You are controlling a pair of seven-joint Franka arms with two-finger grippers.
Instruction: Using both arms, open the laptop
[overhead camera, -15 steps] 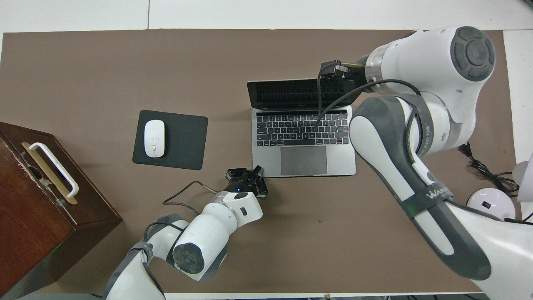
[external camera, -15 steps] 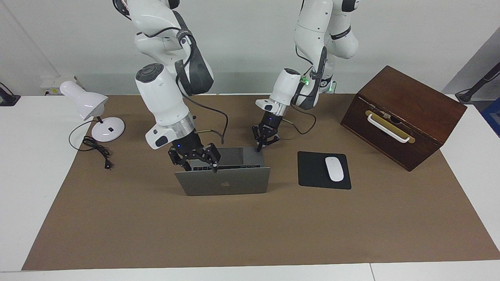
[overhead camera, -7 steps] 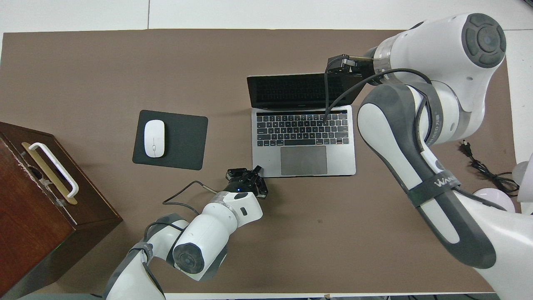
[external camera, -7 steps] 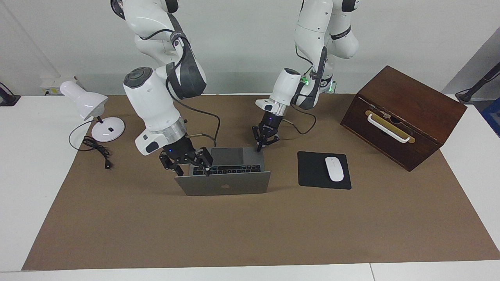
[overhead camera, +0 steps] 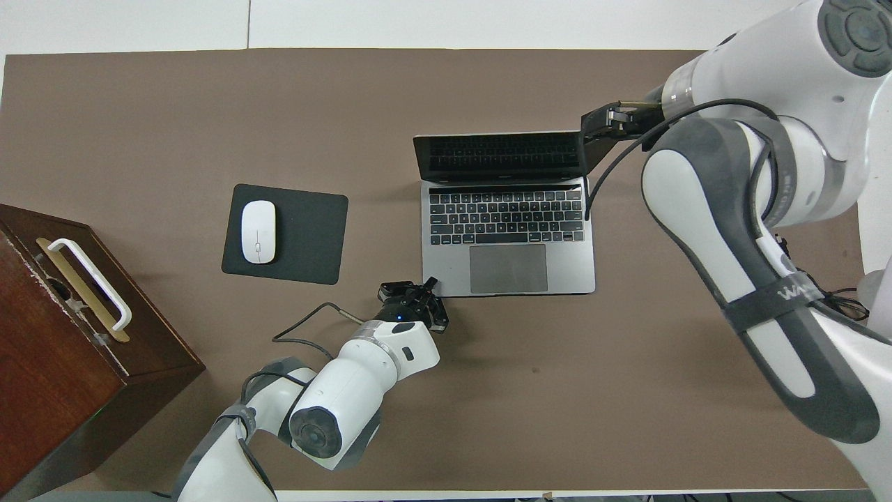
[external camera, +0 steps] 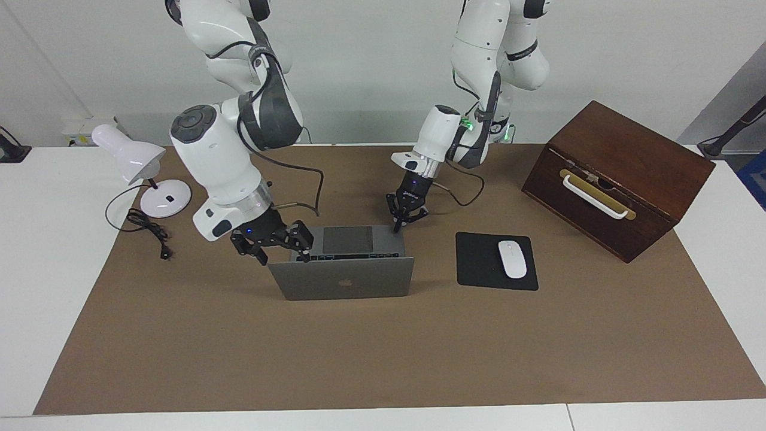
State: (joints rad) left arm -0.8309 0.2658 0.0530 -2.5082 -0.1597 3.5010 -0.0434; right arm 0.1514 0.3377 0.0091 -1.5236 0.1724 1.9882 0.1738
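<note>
The silver-grey laptop point(external camera: 341, 278) point(overhead camera: 509, 230) stands open on the brown mat, its lid raised roughly upright with the apple logo facing away from the robots. My left gripper point(external camera: 396, 227) point(overhead camera: 431, 282) is shut, its tip resting on the corner of the laptop's base nearest the robots, at the left arm's end. My right gripper point(external camera: 285, 258) point(overhead camera: 599, 129) hangs at the lid's upper corner toward the right arm's end, its fingers spread and holding nothing.
A black mouse pad point(external camera: 479, 263) with a white mouse point(external camera: 512, 258) lies beside the laptop toward the left arm's end. A wooden box point(external camera: 616, 179) with a white handle stands further that way. A white lamp point(external camera: 137, 161) and its cable point(external camera: 149, 230) sit at the right arm's end.
My right gripper has slid along the lid's top edge toward the right arm's end and now sits at the lid's corner. The left gripper has not moved.
</note>
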